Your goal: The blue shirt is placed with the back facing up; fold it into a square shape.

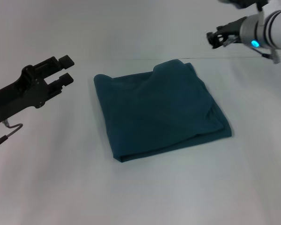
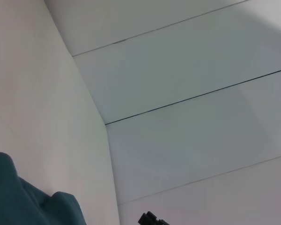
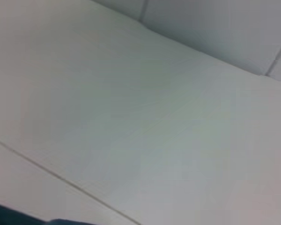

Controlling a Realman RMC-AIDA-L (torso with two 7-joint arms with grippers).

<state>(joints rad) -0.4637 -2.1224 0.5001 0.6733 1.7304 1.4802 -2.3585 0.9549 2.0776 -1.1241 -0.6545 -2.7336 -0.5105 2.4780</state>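
Bare white surface (image 1: 145, 192) is seen nearest the camera in the head view, with nothing resting on that front stretch. Beyond it, near the middle, the blue shirt (image 1: 159, 110) is laid flat and is folded into a compact, roughly square bundle. Layered edges are shown along its front side, and a few soft creases are seen across its top. Its far edge is raised slightly into a small hump.

On the left, the left tool (image 1: 64, 69) is held above the surface, well apart from the shirt. Its two black fingers are spread with a clear gap between them, and nothing is held. In the left wrist view, a corner of the shirt (image 2: 18, 201) is seen against the white surface.

At the far right, the right tool (image 1: 216, 38) is held high, beyond the shirt's far right corner and apart from it. Whether its fingers are spread or closed cannot be told. In the right wrist view, only a thin dark strip of the shirt (image 3: 33, 219) is caught at the frame's edge.
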